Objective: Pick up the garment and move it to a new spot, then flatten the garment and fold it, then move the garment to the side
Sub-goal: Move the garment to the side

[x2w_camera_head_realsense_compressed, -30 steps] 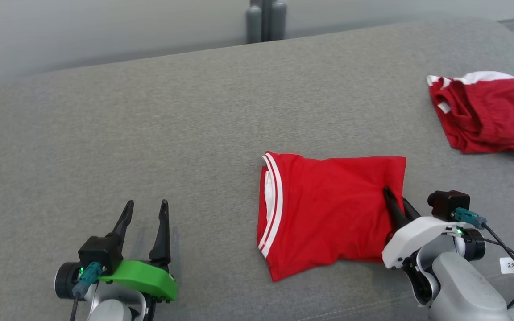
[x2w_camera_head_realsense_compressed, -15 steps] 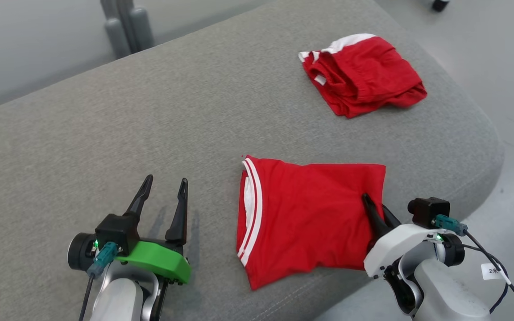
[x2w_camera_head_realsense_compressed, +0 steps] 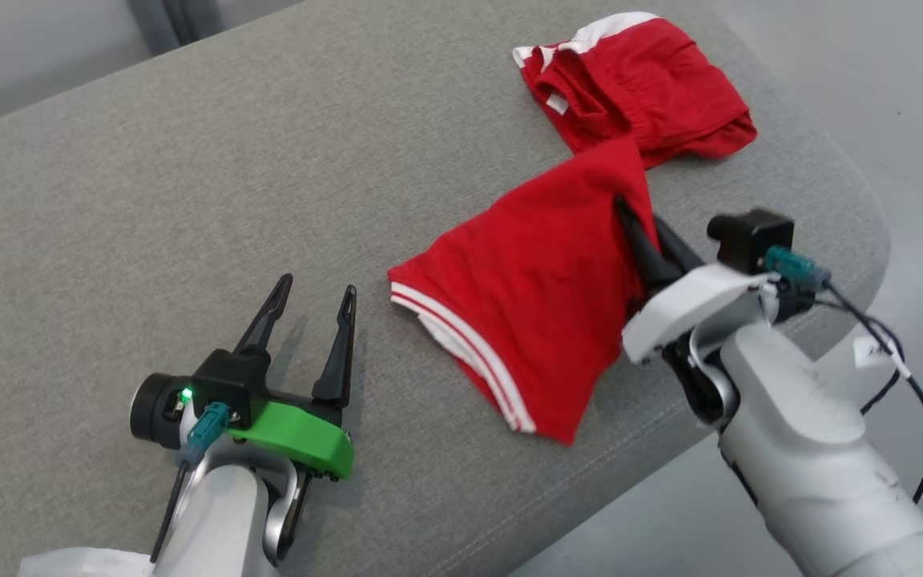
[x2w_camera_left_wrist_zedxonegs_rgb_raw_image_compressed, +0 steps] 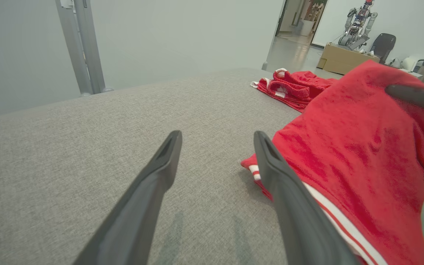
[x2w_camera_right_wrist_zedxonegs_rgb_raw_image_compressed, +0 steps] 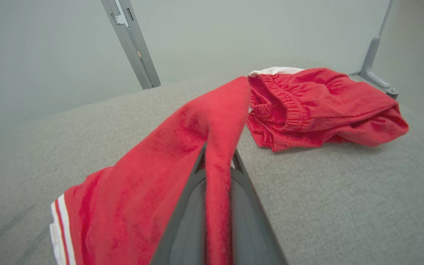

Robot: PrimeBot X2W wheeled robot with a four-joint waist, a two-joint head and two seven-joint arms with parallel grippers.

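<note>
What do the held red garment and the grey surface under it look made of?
The red garment: soft matte knit, probably cotton jersey; it drapes limply from the right gripper. The grey surface: woven upholstery-like fabric, heathered, with a stitched seam near the edge.

Shorts [x2w_camera_head_realsense_compressed: 654, 88] block beyond garment [x2w_camera_head_realsense_compressed: 534, 288]; couch [x2w_camera_head_realsense_compressed: 189, 160] open left

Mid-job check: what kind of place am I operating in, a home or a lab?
Probably a robotics lab or test room: in the background another robot stands by a cardboard box and an office chair, and the grey padded surface sits before bare walls.
</note>
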